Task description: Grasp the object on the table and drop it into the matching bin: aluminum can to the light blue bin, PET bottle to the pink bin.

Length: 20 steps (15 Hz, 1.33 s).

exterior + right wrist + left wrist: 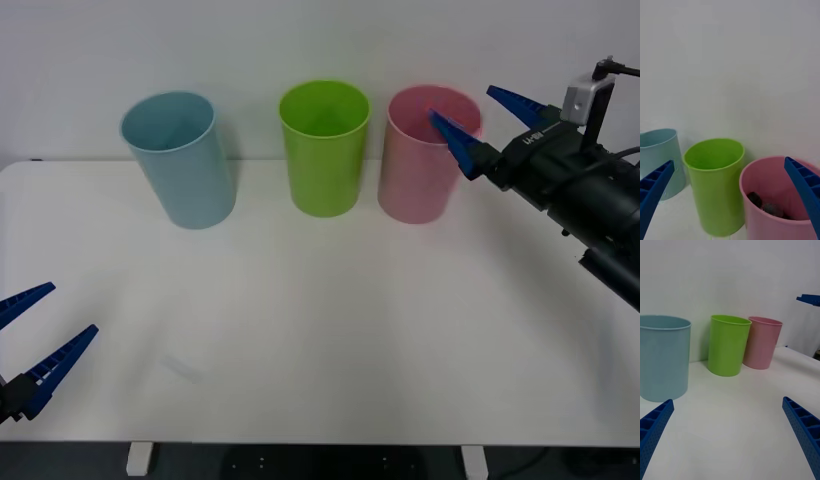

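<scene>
The PET bottle [769, 209] lies at the bottom of the pink bin [763, 221], where its black cap and dark contents show through the bin's mouth. My right gripper [461, 102] hovers open over the rim of the pink bin [415, 190] at the back right of the table [330, 320], with nothing between its fingers. The light blue bin [190, 180] stands at the back left. My left gripper [73, 308] is open and holds nothing, raised over the table's front left corner.
A lime green bin [325, 160] stands between the light blue and pink bins, close to the pink one. All three are in a row along the table's back edge before a white wall. The table's middle and front are bare white surface.
</scene>
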Available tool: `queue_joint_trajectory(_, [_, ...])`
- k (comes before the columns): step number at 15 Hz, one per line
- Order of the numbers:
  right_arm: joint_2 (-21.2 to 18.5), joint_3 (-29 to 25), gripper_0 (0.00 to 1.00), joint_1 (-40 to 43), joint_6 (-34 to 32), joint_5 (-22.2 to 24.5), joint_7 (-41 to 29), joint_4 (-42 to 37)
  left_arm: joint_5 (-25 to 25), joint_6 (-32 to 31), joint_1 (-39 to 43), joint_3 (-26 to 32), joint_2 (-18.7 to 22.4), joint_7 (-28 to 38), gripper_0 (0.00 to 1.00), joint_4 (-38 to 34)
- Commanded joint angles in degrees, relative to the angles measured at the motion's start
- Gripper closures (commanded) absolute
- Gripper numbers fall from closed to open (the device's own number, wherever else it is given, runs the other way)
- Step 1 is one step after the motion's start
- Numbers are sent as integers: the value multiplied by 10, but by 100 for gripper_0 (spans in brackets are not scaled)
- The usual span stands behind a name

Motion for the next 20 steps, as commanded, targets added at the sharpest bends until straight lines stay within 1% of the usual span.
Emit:
queue_joint_trajectory(1, [0, -29, 0, 38, -64, -14, 7, -19, 0, 0, 0, 0, 0, 0, 0, 0])
queue_joint_trajectory(4, [0, -60, 0, 77, -146, -25, 22, -21, 0, 0, 0, 0, 0, 0, 0, 0])
queue_joint_trajectory(7, [0, -87, 0, 107, -220, -25, 42, -20, 0, 0, 0, 0, 0, 0, 0, 0])
queue_joint_trajectory(10, [0, -103, 0, 143, -265, -32, 116, -20, 0, 0, 0, 0, 0, 0, 0, 0])
queue_joint_trajectory(11, [0, -109, 0, 155, -281, -32, 131, -21, 0, 0, 0, 0, 0, 0, 0, 0])
queue_joint_trajectory(15, [0, -117, 0, 212, -304, -32, 189, -20, 0, 0, 0, 0, 0, 0, 0, 0])
queue_joint_trajectory(16, [1, -117, 0, 222, -305, -33, 190, -20, 0, 0, 0, 0, 0, 0, 0, 0])
queue_joint_trajectory(20, [26, -125, 0, 256, -311, -34, 203, -20, 0, 0, 0, 0, 0, 0, 0, 0])
